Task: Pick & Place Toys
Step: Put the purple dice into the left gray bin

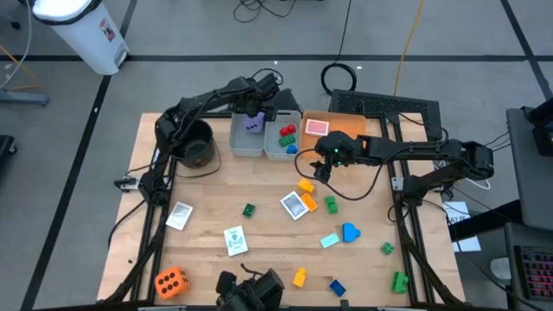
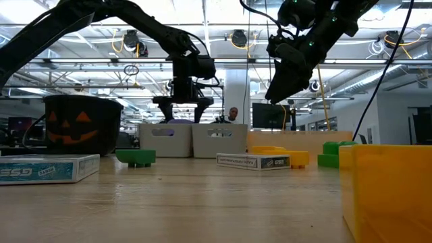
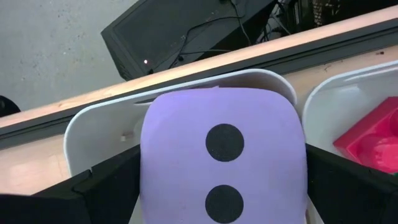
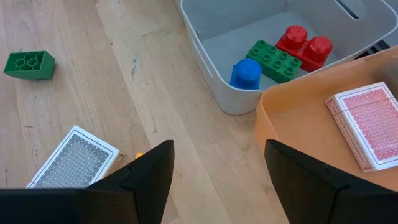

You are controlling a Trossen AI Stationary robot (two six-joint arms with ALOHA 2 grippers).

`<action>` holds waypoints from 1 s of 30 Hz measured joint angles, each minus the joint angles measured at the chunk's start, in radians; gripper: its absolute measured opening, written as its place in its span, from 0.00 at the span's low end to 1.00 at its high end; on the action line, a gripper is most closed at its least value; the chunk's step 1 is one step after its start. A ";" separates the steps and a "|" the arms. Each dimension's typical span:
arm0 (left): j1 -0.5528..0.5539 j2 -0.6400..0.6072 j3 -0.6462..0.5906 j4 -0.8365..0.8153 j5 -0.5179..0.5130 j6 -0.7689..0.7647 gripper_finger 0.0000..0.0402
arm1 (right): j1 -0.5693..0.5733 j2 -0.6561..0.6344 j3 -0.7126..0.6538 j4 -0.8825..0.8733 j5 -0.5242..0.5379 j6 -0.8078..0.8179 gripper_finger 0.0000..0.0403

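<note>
Here, I had the left gripper spread wide w/ purple die directly betw. its fingers, over the left grey bin; right gripper parted, empty.

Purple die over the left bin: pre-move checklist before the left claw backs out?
1. Purple die above left grey bin: ok.
2. Left claw open around the die: ok.
3. Die resting on the bin floor: cannot tell.
4. Right claw apart from the left arm, over the table by the yellow brick: ok.
5. Right claw empty, fingers apart: ok.
</note>
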 joint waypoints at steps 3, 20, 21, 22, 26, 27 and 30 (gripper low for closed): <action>0.006 0.000 0.000 -0.010 0.001 0.000 0.99 | 0.000 0.000 0.000 0.000 0.000 0.000 0.60; 0.001 -0.005 -0.093 0.017 -0.010 0.014 0.99 | 0.000 0.000 0.000 0.000 0.000 0.034 0.60; 0.001 -0.004 -0.091 0.022 -0.010 0.013 0.99 | 0.000 0.000 0.000 0.000 0.000 0.034 0.60; 0.001 -0.004 -0.091 0.030 -0.010 0.013 0.99 | 0.000 0.000 0.000 0.000 0.000 0.034 0.60; 0.001 -0.003 -0.090 0.033 -0.008 0.014 0.96 | 0.000 0.000 0.000 0.000 0.000 0.040 0.60; 0.002 -0.003 -0.090 0.033 -0.008 0.014 0.94 | 0.000 0.000 0.000 0.000 0.000 0.048 0.60; 0.003 -0.006 -0.090 0.036 -0.008 0.015 0.90 | 0.000 0.000 0.000 0.000 0.000 0.060 0.60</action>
